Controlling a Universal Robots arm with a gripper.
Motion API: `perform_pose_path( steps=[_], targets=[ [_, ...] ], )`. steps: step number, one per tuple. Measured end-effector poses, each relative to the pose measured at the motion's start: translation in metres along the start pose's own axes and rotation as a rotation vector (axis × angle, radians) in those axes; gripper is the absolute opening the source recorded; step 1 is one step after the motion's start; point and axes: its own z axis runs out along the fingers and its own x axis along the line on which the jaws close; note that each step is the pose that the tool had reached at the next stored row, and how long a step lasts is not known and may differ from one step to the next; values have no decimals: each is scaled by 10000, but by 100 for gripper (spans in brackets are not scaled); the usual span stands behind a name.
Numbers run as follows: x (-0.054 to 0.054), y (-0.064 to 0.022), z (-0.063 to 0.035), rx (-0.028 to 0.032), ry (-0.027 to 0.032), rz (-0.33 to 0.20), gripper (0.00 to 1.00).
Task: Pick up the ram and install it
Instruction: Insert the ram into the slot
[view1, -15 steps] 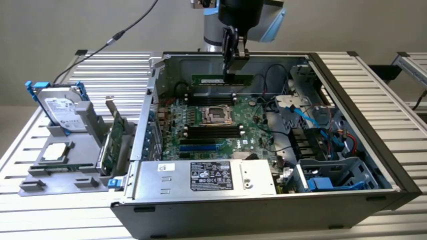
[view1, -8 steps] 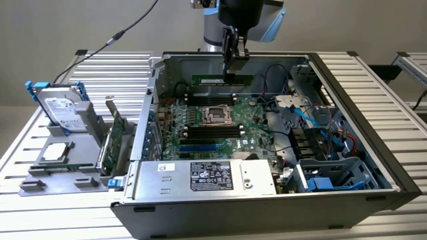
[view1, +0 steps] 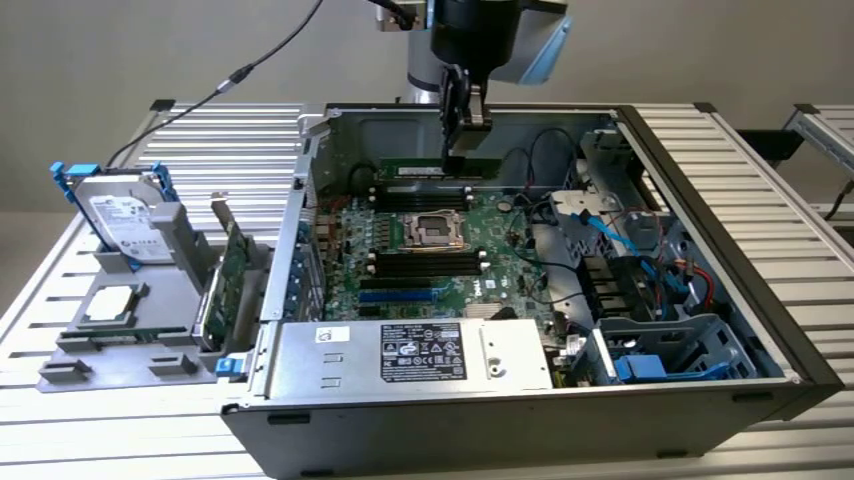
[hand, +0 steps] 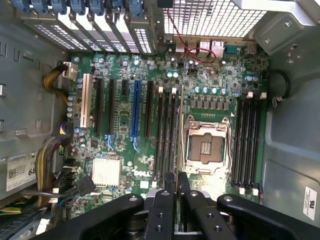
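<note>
The ram (view1: 416, 168), a narrow green stick, hangs level inside the open computer case (view1: 707, 180). My gripper (view1: 461, 155) reaches down from above and is shut on the ram near its middle. The stick hovers just over the far group of black memory slots (view1: 420, 190), behind the CPU socket (view1: 434, 228). A second group of slots (view1: 427, 262) lies in front of the socket. In the wrist view my gripper (hand: 176, 176) has its black fingers (hand: 169, 181) close together above the motherboard, between the CPU socket (hand: 207, 145) and long black slots (hand: 167, 130).
The power supply (view1: 414, 355) fills the case's near side, and a drive cage with blue parts (view1: 667, 345) and cables sits toward the exterior view's right. Outside the case a grey holder (view1: 127, 350) carries a hard drive (view1: 127, 215), a processor (view1: 114, 303) and an upright expansion card (view1: 230, 275).
</note>
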Motion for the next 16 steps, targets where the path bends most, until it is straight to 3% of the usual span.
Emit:
perform_pose_path(
  steps=[16],
  targets=[
    [-8,31,294,17,-8,122,14]
  ],
)
